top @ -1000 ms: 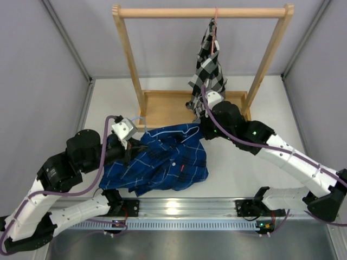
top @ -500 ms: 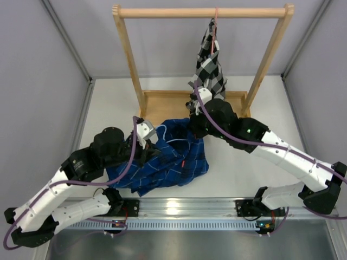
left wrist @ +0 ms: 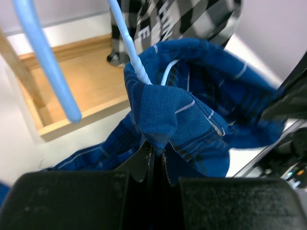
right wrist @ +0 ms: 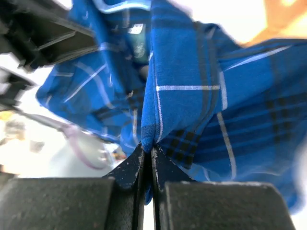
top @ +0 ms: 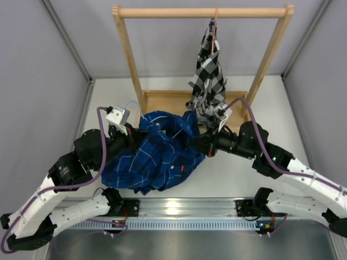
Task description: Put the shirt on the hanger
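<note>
The dark blue plaid shirt (top: 157, 157) lies bunched mid-surface (top: 238, 173), just before the wooden rack (top: 129, 59). Your left claw (left wrist: 154, 152) is pinched shut on a fold that the light blue hanger (left wrist: 45, 67) enters. Your right claw (right wrist: 147, 152) is clamped on the shirt's opposite side. A checked shirt (top: 209, 76) hangs on the rack behind.

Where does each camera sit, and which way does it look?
Top external: above, behind the bases, looking down on dark blue plaid shirt, wooden rack; left arm, right arm show.
Left wrist: along shut left gripper pinching shirt, towards light blue wire hanger.
Right wrist: along shut right gripper pinching shirt.
All share the shirt.
</note>
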`<state>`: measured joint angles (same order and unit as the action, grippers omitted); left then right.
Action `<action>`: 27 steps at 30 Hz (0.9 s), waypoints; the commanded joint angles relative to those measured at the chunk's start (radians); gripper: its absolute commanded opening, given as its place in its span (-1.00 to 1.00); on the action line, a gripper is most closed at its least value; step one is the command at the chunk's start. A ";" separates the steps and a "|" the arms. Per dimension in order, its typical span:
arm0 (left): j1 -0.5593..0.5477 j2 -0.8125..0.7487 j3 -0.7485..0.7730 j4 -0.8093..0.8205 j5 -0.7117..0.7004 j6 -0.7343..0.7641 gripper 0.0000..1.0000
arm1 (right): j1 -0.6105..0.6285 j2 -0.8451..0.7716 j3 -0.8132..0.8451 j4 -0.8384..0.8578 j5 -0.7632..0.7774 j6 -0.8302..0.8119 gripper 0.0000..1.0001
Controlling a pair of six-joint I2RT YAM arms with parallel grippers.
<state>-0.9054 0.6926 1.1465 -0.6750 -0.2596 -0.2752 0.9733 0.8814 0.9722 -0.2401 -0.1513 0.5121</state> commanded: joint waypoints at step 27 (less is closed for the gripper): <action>0.003 0.005 0.039 0.115 0.931 0.268 -1.00 | 0.243 -0.469 0.020 -0.275 0.084 -0.173 0.37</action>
<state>-0.9020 0.6781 1.1912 -0.5625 0.3859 -0.0605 1.2022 0.3813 0.8738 -0.4290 -0.0044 0.4526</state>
